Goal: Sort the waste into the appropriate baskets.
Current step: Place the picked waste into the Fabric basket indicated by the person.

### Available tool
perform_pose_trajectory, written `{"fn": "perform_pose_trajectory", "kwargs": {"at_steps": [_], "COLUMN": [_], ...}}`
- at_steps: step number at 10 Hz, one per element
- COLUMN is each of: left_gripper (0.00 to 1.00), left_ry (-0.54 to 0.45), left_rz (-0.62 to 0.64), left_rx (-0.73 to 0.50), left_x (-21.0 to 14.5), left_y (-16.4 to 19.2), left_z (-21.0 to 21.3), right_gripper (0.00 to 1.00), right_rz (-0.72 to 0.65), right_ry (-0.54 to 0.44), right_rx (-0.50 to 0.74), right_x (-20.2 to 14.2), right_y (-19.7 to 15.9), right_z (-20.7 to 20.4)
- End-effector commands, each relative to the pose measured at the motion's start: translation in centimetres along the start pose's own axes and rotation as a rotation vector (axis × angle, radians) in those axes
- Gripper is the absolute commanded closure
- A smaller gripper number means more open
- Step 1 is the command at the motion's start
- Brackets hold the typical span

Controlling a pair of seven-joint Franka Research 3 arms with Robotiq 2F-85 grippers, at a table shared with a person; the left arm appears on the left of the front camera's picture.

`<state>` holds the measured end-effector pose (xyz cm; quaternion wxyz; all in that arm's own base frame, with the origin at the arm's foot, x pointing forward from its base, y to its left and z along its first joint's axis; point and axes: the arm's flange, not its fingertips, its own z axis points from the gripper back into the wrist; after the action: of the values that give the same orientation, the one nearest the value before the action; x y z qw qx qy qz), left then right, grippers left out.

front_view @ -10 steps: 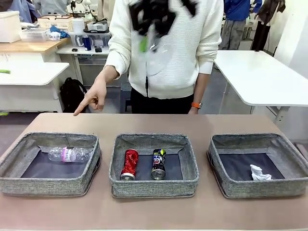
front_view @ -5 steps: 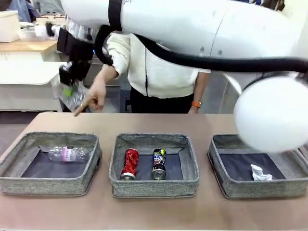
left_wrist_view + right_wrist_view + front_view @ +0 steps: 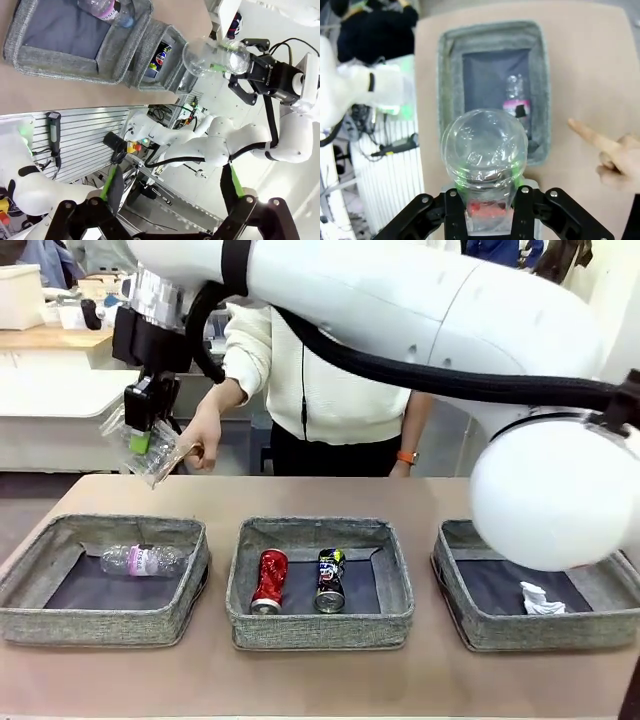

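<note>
From the front we see our right arm reaching across the picture, its right claw (image 3: 146, 430) clenched on the cup (image 3: 150, 450), which hangs tilted in the air above the far edge of the surface (image 3: 320, 495), beyond the left basket (image 3: 105, 580). The person's hand (image 3: 200, 440) sits just beside the cup, pointing down toward that basket. Our right wrist view adds what the front cannot: the cup (image 3: 485, 150) is crumpled and held at its lower end between green pads, and straight past it lies the left basket (image 3: 492, 35) with the bottle (image 3: 516, 105) on its dark bottom, the pointing hand (image 3: 615, 160) off to one side. The front shows the bottle (image 3: 145, 561) lying flat there, the red can (image 3: 269, 581) and dark can (image 3: 329, 580) side by side in the middle basket (image 3: 320, 585), and the paper wad (image 3: 540, 599) in the right basket (image 3: 540, 580), which our right arm's bulky joint partly hides. Our left wrist view looks far off sideways: our left claw (image 3: 170, 192) stands released, holding nothing, with the cup (image 3: 215, 57) visible at a distance.
</note>
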<state>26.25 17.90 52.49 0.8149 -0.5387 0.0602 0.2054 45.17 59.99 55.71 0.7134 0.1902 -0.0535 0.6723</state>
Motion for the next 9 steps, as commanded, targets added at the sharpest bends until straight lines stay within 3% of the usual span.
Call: {"fn": "perform_pose_trajectory", "kwargs": {"at_steps": [1, 3, 5, 8, 9], "left_gripper": [0.0, 0.0, 0.0, 0.0, 0.0], "left_ry": [0.0, 0.0, 0.0, 0.0, 0.0], "left_rz": [0.0, 0.0, 0.0, 0.0, 0.0], "left_rx": [0.0, 0.0, 0.0, 0.0, 0.0], "left_x": [-0.2, -0.2, -0.2, -0.2, -0.2], "left_y": [-0.2, -0.2, -0.2, -0.2, -0.2], "left_z": [0.0, 0.0, 0.0, 0.0, 0.0], "right_gripper": [0.63, 0.63, 0.63, 0.63, 0.03], "right_rz": [0.196, 0.337, 0.331, 0.299, 0.289], "right_ry": [-0.054, -0.011, 0.092, 0.065, 0.051], "right_rx": [0.013, 0.079, 0.023, 0.004, 0.013], "right_x": [2.8, 4.8, 5.1, 4.6, 4.4], "right_y": [1.4, 1.8, 1.7, 1.3, 1.0], "right_z": [-2.7, -6.3, -8.0, -7.2, -7.2]}}
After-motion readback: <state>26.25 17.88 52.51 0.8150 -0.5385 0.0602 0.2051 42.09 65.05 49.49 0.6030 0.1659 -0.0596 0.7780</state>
